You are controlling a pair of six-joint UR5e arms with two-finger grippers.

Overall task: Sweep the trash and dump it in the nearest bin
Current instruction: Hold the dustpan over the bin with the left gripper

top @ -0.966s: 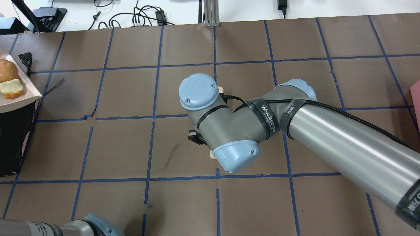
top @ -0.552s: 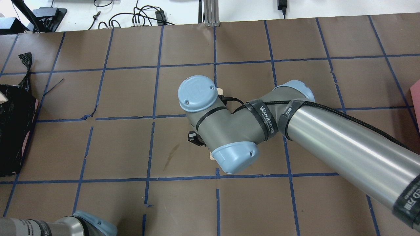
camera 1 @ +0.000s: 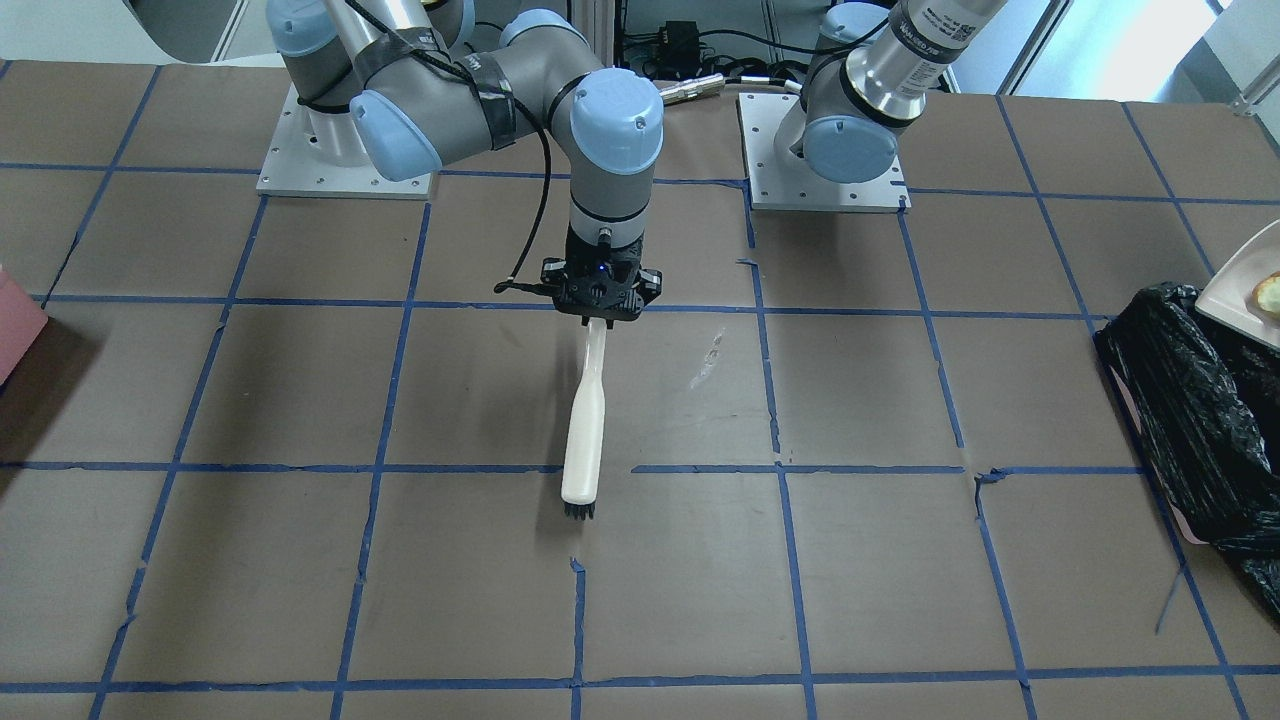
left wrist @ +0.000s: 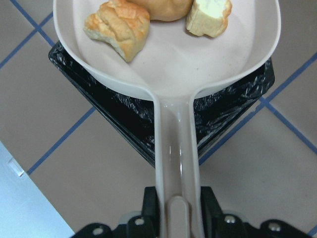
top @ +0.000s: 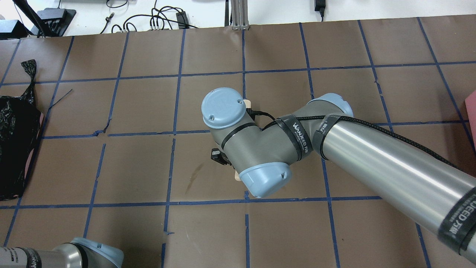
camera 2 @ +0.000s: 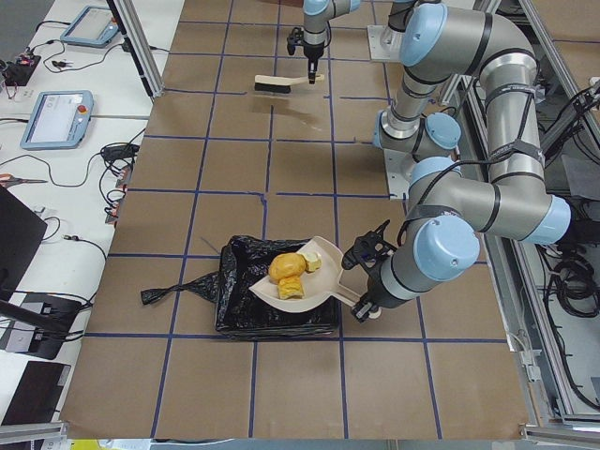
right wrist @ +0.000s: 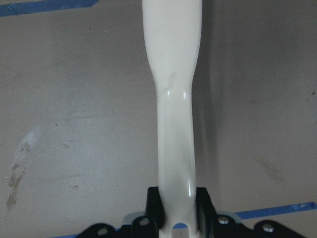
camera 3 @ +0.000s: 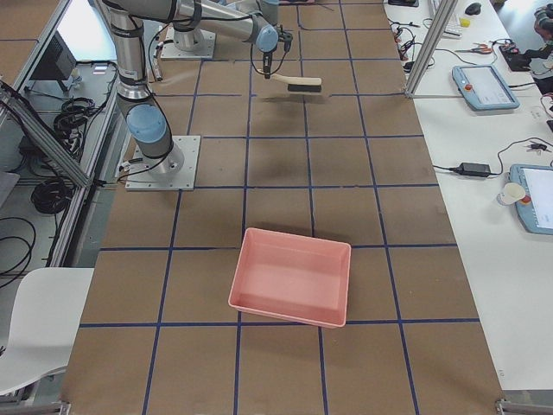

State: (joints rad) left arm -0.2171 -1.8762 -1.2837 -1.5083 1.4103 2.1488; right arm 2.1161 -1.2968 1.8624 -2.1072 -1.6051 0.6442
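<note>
Swung the dustpan (left wrist: 171, 74) out past the overhead view's 9 o'clock edge within the last few seconds, leaving only the bin (top: 15, 149) there. Starting at the table's (camera 1: 300, 400) 9 o'clock end: clamps the left tool (left wrist: 179, 210) tight around the pan's handle, one finger on each side. Holds the scoop over the black-lined bin, with the trash (left wrist: 119, 25) lying at its far end: one brown lump, two pale torn chunks. At mid-table, pinches the right tool (camera 1: 598, 308) closed on the handle end of a cream brush (camera 1: 583, 420). Points that brush toward 12 o'clock, black bristles at the far tip facing down, raised off the table above its shadow. Finds a pink tray (camera 3: 291, 275) at the 3 o'clock end, well apart from both arms.
</note>
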